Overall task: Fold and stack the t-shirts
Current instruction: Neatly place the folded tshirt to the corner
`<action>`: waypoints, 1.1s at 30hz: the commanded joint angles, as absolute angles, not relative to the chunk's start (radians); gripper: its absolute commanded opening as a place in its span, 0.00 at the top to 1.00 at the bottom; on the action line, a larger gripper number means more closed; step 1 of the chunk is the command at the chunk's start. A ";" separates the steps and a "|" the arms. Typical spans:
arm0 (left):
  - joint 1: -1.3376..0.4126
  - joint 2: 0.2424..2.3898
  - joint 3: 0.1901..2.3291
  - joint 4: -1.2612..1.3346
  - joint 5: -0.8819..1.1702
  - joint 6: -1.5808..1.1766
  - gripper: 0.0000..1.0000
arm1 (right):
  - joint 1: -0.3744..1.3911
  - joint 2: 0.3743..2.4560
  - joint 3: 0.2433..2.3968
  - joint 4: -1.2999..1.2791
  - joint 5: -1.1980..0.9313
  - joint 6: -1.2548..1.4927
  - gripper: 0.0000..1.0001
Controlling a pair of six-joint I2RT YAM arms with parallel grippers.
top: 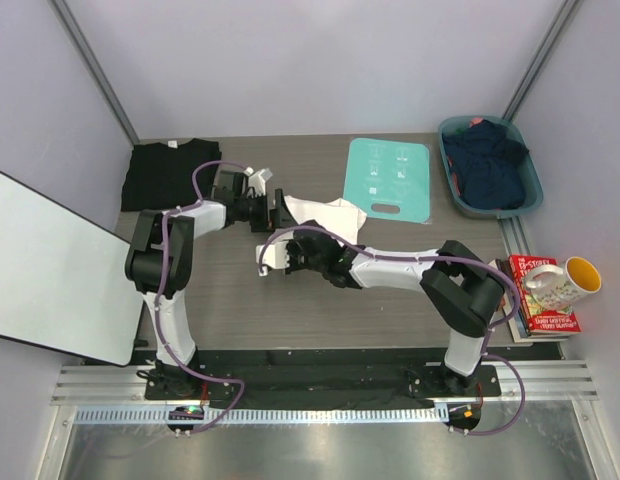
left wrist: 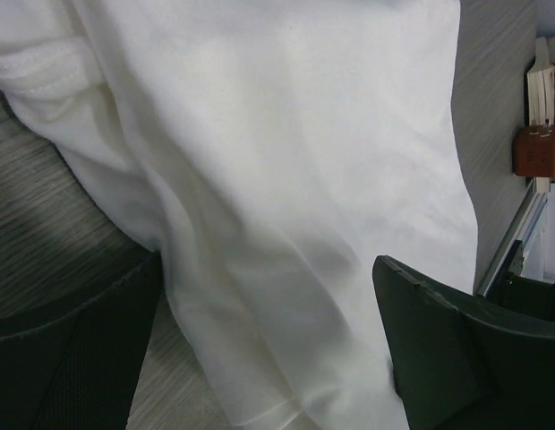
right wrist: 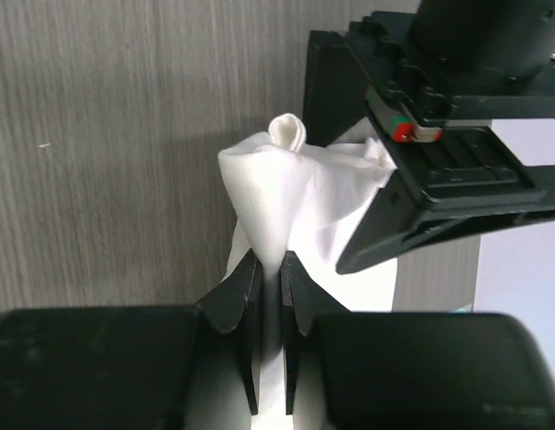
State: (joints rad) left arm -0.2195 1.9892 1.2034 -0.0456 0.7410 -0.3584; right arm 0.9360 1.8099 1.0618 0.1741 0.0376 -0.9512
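Right gripper (right wrist: 270,269) clamped on white t-shirt (right wrist: 286,188) bunch, likely for regrasp; left gripper (left wrist: 268,331) fingers wide apart, straddling cloth, not gripping.

Count, one moment:
- t-shirts: 2. The white t-shirt (top: 325,212) lies at the left hand (top: 280,210), the black t-shirt (top: 170,172) beyond it and to its left
- hands: 2, counting the right hand (right wrist: 270,269)
- teal board (top: 390,180): 1, beyond the hands, to their right
- blue tub (top: 490,165): 1, well right of both hands; the dark clothes (top: 490,160) inside can't be counted
- mug (top: 562,283): 1, on the books (top: 545,310)
- books: at least 2, stacked
- white panel (top: 50,265): 1, left of the left hand
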 commanded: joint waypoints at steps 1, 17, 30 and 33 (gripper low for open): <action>-0.219 1.983 1.224 -0.184 0.707 -0.298 0.00 | 0.922 1.746 1.069 0.219 0.048 -0.971 0.90; -0.219 1.953 1.258 -0.357 0.770 -0.232 0.00 | 0.907 1.752 1.060 0.252 0.043 -0.979 0.90; -0.249 1.973 1.252 -0.262 0.718 -0.311 0.00 | 0.905 1.763 1.072 0.264 0.038 -0.983 0.90; -0.253 1.990 1.266 -0.232 0.683 -0.333 0.00 | 0.907 1.763 1.072 0.264 0.037 -0.983 0.90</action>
State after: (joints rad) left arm -0.2401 1.9720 1.2449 -0.2775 0.7528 -0.2981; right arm 0.9119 1.7977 1.0542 0.1928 0.0391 -0.9730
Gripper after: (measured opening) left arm 0.996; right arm 0.145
